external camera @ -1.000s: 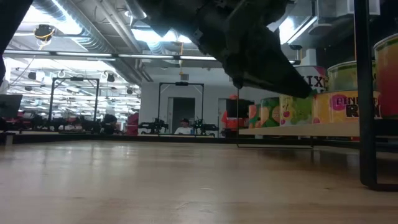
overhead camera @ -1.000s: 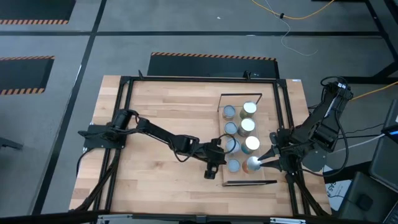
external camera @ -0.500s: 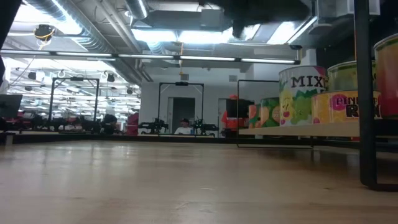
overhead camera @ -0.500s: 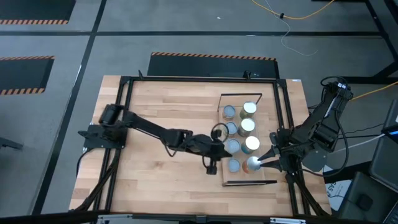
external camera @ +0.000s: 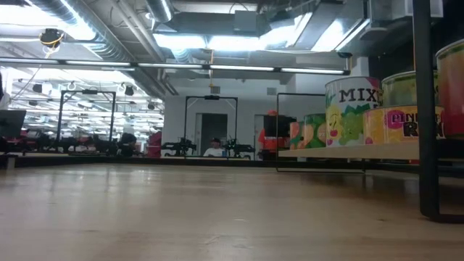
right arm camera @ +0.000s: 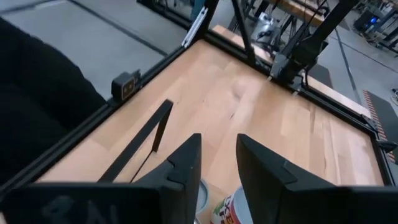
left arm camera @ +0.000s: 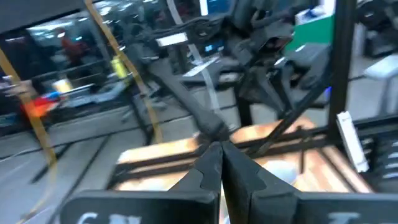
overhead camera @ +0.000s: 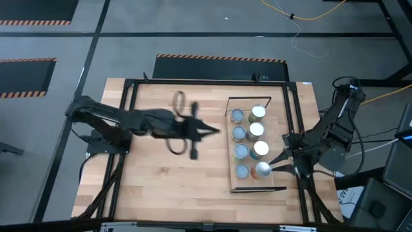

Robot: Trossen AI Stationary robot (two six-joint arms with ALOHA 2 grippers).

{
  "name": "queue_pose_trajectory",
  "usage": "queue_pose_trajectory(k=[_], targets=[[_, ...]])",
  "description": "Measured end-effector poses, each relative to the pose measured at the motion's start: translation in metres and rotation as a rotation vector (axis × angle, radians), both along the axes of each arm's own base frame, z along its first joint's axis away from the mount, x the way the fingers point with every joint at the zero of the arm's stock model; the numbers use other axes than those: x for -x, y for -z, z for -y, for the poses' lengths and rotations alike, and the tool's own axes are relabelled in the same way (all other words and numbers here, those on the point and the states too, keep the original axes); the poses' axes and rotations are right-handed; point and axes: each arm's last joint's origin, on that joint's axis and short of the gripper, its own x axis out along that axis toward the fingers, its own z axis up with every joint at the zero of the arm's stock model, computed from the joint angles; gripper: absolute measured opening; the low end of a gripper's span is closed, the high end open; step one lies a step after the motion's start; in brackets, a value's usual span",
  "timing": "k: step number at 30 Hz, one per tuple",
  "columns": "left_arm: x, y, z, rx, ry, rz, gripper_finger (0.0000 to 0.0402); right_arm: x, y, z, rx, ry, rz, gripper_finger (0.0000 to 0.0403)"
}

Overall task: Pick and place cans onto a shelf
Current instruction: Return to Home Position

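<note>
Several cans (overhead camera: pixel 255 130) stand upright in two rows on the pale-wood shelf (overhead camera: pixel 278 122) at the table's right; in the low view they show as colourful cans (external camera: pixel 351 109) on the board (external camera: pixel 348 151). My left gripper (overhead camera: pixel 214 132) is shut and empty, raised above the table's middle, left of the shelf; its shut fingers show in the left wrist view (left arm camera: pixel 221 155). My right gripper (overhead camera: pixel 278 162) is open at the shelf's near right corner, beside the nearest right can (overhead camera: pixel 262 169). That can's top shows just under the fingers in the right wrist view (right arm camera: pixel 227 205).
A dark metal frame (overhead camera: pixel 129 129) runs around the tabletop. The shelf's thin dark end frames stand at its far end (overhead camera: pixel 250 98) and near end (overhead camera: pixel 257 189). Bare wood (overhead camera: pixel 167 174) lies left of the shelf.
My left gripper has drawn back from the shelf's near left cans toward the table's left and far edges, and has risen out of the low view. The cans stand as before. My right gripper has kept still.
</note>
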Motion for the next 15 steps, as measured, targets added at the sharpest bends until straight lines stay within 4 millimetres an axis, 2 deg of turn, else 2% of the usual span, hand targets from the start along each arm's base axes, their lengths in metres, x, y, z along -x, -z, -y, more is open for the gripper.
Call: queue_pose_trajectory(k=[4,8,11,15], targets=[[0.048,-0.03,-0.009,-0.019,-0.074,0.013,0.0001,0.009,-0.008,0.013,-0.046,0.001,0.031,0.0105],[0.096,-0.047,-0.016,-0.027,-0.106,-0.024,0.0003,0.021,-0.017,0.03,-0.095,0.001,0.064,0.0105],[0.123,-0.043,-0.019,-0.016,-0.097,-0.068,0.0001,0.028,-0.02,0.042,-0.121,0.001,0.082,0.0105],[0.143,-0.016,-0.023,-0.003,-0.08,-0.064,0.0002,0.037,-0.021,0.055,-0.114,-0.01,0.11,0.0105]])
